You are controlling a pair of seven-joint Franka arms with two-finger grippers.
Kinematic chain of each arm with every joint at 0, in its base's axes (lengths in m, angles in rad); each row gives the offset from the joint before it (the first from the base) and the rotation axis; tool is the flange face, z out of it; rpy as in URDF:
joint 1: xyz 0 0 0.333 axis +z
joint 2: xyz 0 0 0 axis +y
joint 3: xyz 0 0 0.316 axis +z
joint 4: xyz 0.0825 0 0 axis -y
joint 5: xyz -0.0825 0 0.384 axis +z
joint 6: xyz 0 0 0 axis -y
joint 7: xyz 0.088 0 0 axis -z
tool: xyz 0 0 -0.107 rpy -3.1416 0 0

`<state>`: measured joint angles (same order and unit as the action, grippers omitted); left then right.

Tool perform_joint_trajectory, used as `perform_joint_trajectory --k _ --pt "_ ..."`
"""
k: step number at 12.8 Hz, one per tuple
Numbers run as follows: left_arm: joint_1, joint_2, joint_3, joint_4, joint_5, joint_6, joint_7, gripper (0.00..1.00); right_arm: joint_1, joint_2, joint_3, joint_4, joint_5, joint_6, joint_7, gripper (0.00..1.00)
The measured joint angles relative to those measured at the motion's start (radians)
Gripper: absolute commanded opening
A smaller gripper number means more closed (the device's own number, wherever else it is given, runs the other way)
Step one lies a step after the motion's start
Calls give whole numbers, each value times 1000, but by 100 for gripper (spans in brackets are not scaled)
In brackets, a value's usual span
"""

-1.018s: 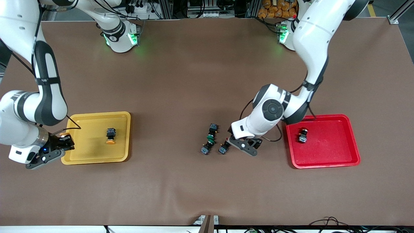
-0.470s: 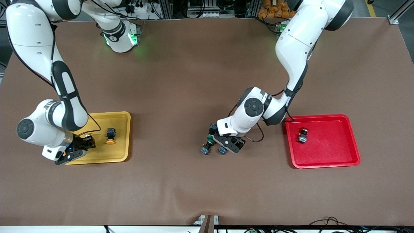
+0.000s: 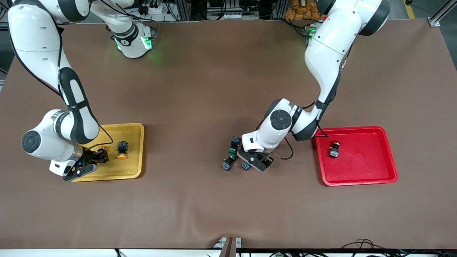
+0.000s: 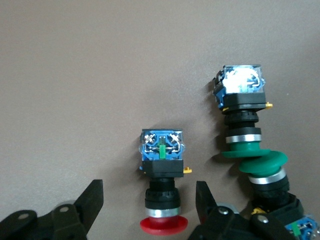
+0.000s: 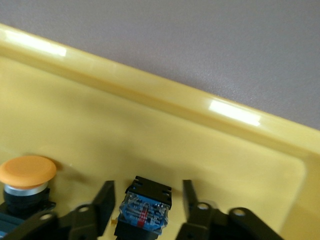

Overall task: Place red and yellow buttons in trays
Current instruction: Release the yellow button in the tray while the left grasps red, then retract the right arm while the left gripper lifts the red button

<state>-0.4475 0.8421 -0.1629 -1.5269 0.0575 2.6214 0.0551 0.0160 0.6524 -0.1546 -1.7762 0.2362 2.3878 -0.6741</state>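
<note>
Yellow tray (image 3: 137,150) is sitting toward the right arm's end of the surface (image 3: 214,89), with one yellow-capped switch (image 3: 122,149) lying in it. The right hand (image 3: 93,157) is hanging low over that tray; in the right wrist view its fingers (image 5: 102,202) are standing apart on either side of a second switch (image 5: 145,205), so the hand is released or not yet clenched on it, and the other cap (image 5: 26,171) is lying just beside.

The left hand (image 3: 254,159) is hovering low over the cluster at mid-surface. In the left wrist view its fingers (image 4: 92,200) are spread, bracketing the red-capped switch (image 4: 162,187). Two green-capped switches (image 4: 255,155) are lying just beside it, caps touching. A further red-capped switch (image 3: 334,149) is already resting in the red tray (image 3: 378,178).

Risks from here:
- The finger nearest the green-capped switches is likely to strike or drag them during closing, since the clearance is slight.
- The red-capped switch could roll or twist out if the hand is pinching its round collar and not the square body.
- The right hand, in lifting away, could knock the neighbouring yellow-capped switch.
</note>
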Motion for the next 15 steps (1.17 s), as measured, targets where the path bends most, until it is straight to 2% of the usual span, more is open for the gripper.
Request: perform_joint_trajectory --k 2,6,7,8,11,15 --pt "-8 7 0 0 0 6 0 79 6 -28 1 5 1 -19 2 100" --pt "-14 7 0 2 0 6 -1 57 46 -175 3 28 5 -209 129 100" --pt "-14 7 0 2 1 6 0 46 63 -214 3 33 5 -260 179 100" --pt "-14 7 0 2 1 6 0 28 80 -251 3 37 5 -307 231 100" --pt "-13 7 1 4 2 7 1 0 122 -361 4 42 -2 -425 376 100" --pt "-6 5 3 15 2 10 2 0 136 -555 40 49 -96 -572 516 100"
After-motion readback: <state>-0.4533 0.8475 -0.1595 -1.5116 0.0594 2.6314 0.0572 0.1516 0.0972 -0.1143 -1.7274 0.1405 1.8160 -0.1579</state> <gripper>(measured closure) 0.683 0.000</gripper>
